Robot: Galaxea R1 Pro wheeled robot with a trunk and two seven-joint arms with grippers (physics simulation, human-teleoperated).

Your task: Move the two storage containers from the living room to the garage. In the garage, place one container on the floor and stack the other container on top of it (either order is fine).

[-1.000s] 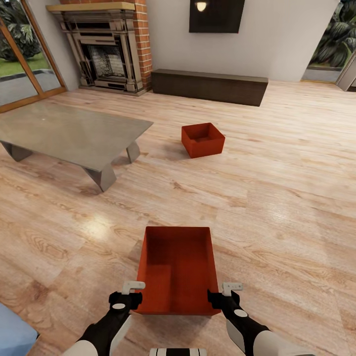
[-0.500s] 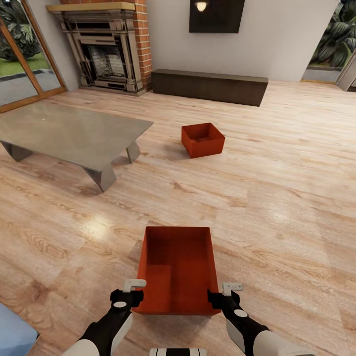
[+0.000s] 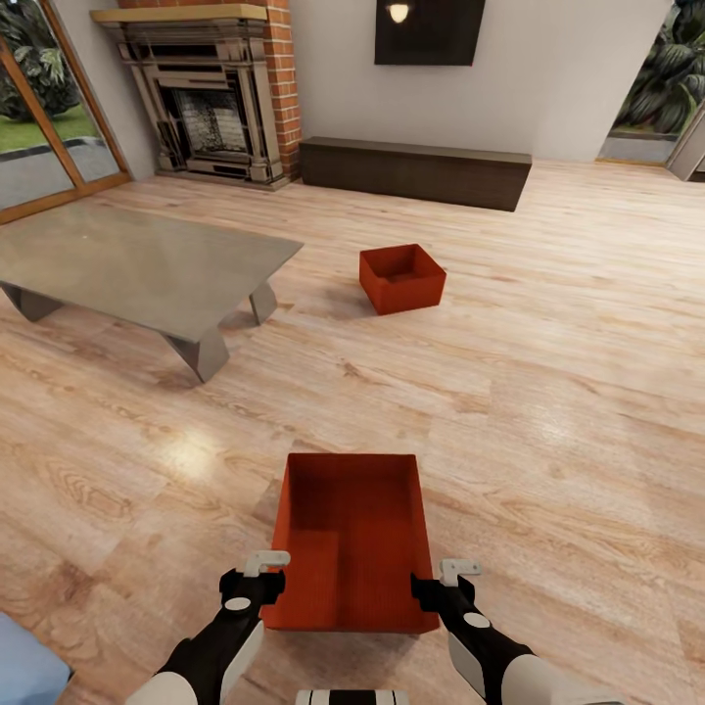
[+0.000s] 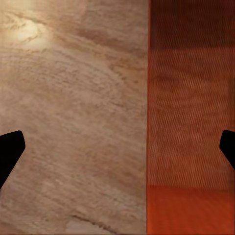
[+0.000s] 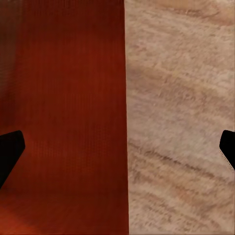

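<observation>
I am in the living room; the garage is out of view. One red-orange open-topped storage container (image 3: 351,539) sits on the light wood planks right in front of me. My left gripper (image 3: 262,578) is open astride its left wall (image 4: 148,98), one finger inside and one outside. My right gripper (image 3: 443,580) is open the same way over the right wall (image 5: 125,98). Both hold near the container's front corners. The other storage container (image 3: 401,277) rests farther off, past the middle of the room, apart from both arms.
A low grey table (image 3: 137,259) stands at the left, with the brick fireplace (image 3: 211,93) behind it. A dark low bench (image 3: 416,171) runs along the back wall under a black TV (image 3: 428,29). A blue sofa corner (image 3: 24,671) shows at the lower left.
The near container's front edge now sits slightly lower in the head view, and the sofa corner has slid down a little. Both grippers stay where they were, still open.
</observation>
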